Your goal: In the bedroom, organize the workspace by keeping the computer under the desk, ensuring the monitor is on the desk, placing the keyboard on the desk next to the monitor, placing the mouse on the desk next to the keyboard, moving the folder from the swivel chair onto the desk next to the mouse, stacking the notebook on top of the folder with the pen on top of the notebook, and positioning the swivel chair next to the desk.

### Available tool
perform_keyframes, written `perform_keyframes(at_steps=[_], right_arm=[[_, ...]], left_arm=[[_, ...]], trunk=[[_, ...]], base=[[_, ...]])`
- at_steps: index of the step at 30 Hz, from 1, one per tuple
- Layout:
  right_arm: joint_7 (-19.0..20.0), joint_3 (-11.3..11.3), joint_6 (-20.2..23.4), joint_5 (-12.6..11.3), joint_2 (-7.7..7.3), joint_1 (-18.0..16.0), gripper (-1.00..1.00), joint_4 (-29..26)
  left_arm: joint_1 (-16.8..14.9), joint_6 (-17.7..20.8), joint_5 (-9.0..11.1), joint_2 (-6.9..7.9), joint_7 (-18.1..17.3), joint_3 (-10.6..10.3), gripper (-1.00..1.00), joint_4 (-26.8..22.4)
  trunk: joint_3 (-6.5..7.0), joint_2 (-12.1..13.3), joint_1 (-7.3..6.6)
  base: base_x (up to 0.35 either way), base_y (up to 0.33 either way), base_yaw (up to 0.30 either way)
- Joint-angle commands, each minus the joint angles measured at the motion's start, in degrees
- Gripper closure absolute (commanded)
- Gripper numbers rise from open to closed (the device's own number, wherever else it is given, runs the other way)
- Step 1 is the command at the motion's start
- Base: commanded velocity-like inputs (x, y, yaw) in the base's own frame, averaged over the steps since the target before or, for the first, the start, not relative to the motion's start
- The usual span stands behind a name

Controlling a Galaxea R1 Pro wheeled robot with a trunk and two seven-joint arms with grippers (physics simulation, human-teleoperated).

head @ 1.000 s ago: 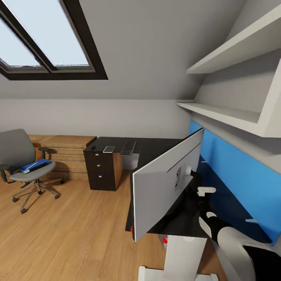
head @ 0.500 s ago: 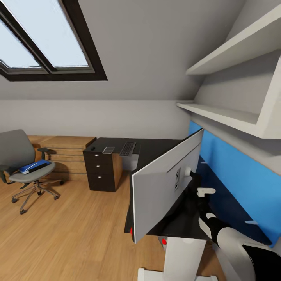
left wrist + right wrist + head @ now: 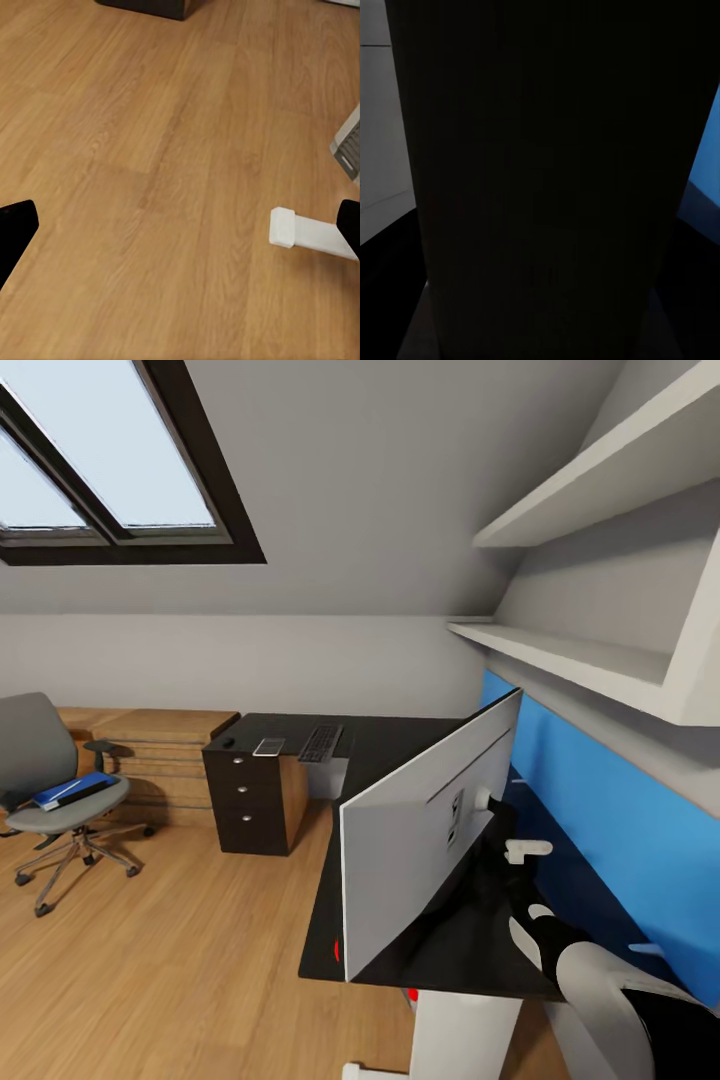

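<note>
Monitor hides right gripper; folder on swivel chair.

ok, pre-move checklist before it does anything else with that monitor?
1. Monitor on the desk: not ok, the right arm holds it up over the desk.
2. Right hand's hold on the monitor: holding; the right arm reaches behind the screen.
3. Left hand open, nothing between its fingers, floor below: ok.
4. Keyboard beside the monitor: not ok, it lies at the desk's far end.
5. Folder on the desk: not ok, on the chair seat.
6. Chair next to the desk: not ok, it stands apart across the floor.
</note>
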Motion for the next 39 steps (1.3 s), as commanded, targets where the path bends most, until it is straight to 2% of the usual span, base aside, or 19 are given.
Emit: perform_keyframes(at_steps=[1, 21, 32, 39], right_arm=[[-0.4, 1.0, 0.4, -0.9, -0.04, 0.0, 1.00, 0.7], [-0.4, 1.0, 0.4, -0.9, -0.04, 0.0, 1.00, 0.7], [-0.4, 1.0, 0.4, -0.9, -0.03, 0.0, 1.00, 0.7], [-0.4, 1.0, 0.4, -0.9, 0.00, 0.0, 1.00, 0.7]], left_arm=[[0.0, -0.1, 0.6, 0.01, -0.6, -0.1, -1.00, 0.0], [0.0, -0.1, 0.6, 0.02, -0.6, -0.1, -1.00, 0.0], [0.0, 0.0, 0.6, 0.02, -0.6, -0.1, -1.00, 0.0], [0.0, -0.1, 0.6, 0.02, -0.6, -0.1, -1.00, 0.0]], trunk=[[-0.09, 0.0, 0.08], [-0.09, 0.0, 0.08], [-0.09, 0.0, 0.08], [-0.09, 0.0, 0.08]], base=[[0.082, -0.006, 0.000], [0.222, -0.005, 0.000], [0.154, -0.205, 0.000], [0.055, -0.071, 0.000]])
